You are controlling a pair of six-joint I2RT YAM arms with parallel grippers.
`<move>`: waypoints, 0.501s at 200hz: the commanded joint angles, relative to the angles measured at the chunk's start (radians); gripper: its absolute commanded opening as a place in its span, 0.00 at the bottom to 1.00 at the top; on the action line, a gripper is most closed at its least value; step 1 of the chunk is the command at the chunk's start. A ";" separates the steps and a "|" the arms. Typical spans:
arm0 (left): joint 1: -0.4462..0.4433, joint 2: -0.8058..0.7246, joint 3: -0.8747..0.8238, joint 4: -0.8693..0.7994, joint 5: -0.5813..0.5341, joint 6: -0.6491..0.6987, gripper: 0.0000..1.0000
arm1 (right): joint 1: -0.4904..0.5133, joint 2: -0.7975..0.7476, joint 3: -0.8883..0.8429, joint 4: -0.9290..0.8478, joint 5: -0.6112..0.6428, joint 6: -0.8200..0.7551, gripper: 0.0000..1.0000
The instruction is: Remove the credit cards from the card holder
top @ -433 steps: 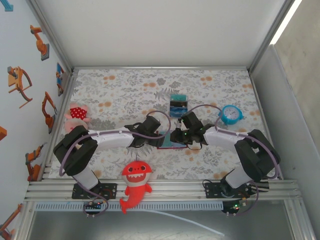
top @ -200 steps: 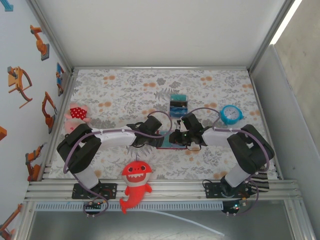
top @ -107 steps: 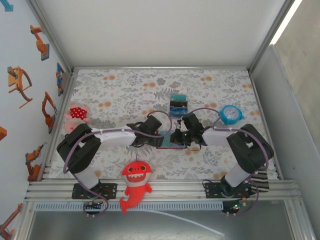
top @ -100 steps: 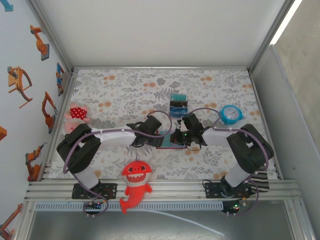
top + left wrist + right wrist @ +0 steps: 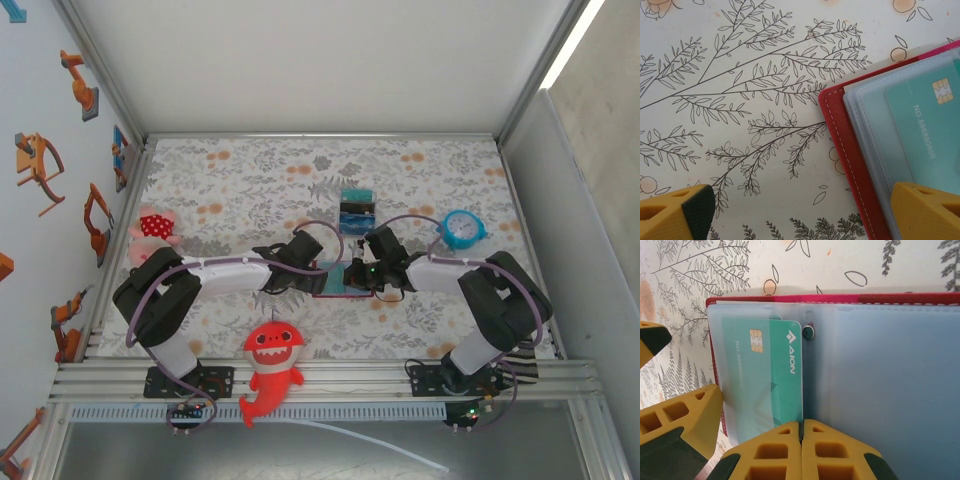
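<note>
- Risk one: the right gripper point(image 5: 801, 432) has its fingers pressed together at the card's point(image 5: 760, 385) near edge. Whether the card is truly pinched I cannot tell, so a pull may slip off.
- Risk two: the holder point(image 5: 840, 298) lies open mid-table between the grippers. The left gripper point(image 5: 800, 200) stands wide apart, one finger over the holder's red border and clamping nothing, so the holder may drag along with the card.
- The sleeve plastic may buckle if the pull is skewed.
- Room: the table point(image 5: 250, 180) is open behind and to the left. Other cards lie near, just behind the holder; the clock point(image 5: 462, 229) is off to the right and the shark point(image 5: 272, 365) at the near edge. The grippers crowd each other.
</note>
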 commanded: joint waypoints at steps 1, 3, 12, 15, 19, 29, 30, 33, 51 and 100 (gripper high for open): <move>0.007 0.010 0.003 -0.040 -0.022 0.012 0.91 | -0.006 -0.016 0.016 -0.071 0.048 -0.024 0.00; 0.007 0.009 0.003 -0.040 -0.023 0.012 0.91 | -0.006 -0.017 0.017 -0.074 0.049 -0.025 0.00; 0.007 0.008 0.001 -0.040 -0.023 0.012 0.91 | -0.005 -0.020 0.019 -0.080 0.053 -0.029 0.00; 0.007 0.008 0.001 -0.040 -0.025 0.012 0.91 | -0.006 -0.021 0.020 -0.081 0.053 -0.029 0.00; 0.007 0.007 0.001 -0.040 -0.025 0.012 0.91 | -0.006 -0.022 0.020 -0.081 0.054 -0.029 0.00; 0.007 0.004 0.001 -0.040 -0.025 0.014 0.91 | -0.007 -0.024 0.023 -0.081 0.053 -0.031 0.00; 0.007 0.003 0.001 -0.040 -0.025 0.013 0.91 | -0.007 -0.023 0.023 -0.081 0.052 -0.030 0.00; 0.007 0.002 0.001 -0.039 -0.025 0.015 0.91 | -0.007 -0.023 0.023 -0.081 0.051 -0.029 0.00; 0.007 -0.007 0.007 -0.040 -0.030 0.016 0.92 | -0.007 -0.023 0.026 -0.081 0.044 -0.027 0.00; 0.006 -0.047 0.017 -0.008 -0.040 0.006 0.92 | -0.008 -0.066 0.015 -0.090 0.051 -0.027 0.07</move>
